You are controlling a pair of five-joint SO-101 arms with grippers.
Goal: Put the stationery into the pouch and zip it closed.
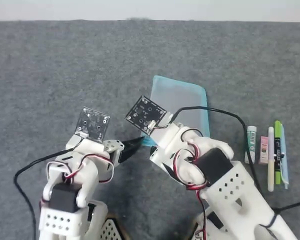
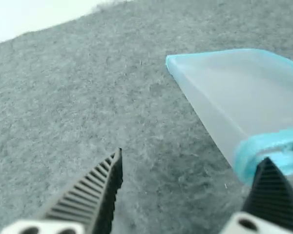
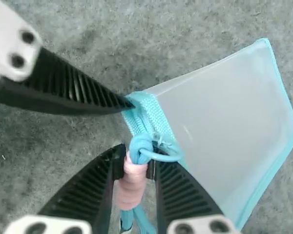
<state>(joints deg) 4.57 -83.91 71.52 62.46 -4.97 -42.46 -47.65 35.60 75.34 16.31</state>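
Note:
The translucent light-blue pouch [image 1: 182, 100] lies flat mid-table. My right gripper [image 3: 136, 168] is shut on the pink zipper pull [image 3: 132, 183] with its blue cord loop, at the pouch's [image 3: 219, 126] near corner. My left gripper [image 2: 192, 158] is open just left of that corner, and one of its black fingers [image 3: 73, 92] touches the turquoise zipper end [image 3: 146, 117]. In the left wrist view the pouch [image 2: 234, 97] lies beside the far fingertip. The stationery lies in a row at the right: a white-green tube [image 1: 251, 144], a pink eraser [image 1: 264, 150], a white pen [image 1: 271, 159], a green highlighter [image 1: 277, 150] and a blue pen [image 1: 284, 160].
Grey felt [image 1: 65, 65] covers the table, with open room left of and behind the pouch. A black cable [image 1: 230, 116] arcs from the right arm [image 1: 215, 170] over the space between pouch and stationery. Both arm bases stand at the near edge.

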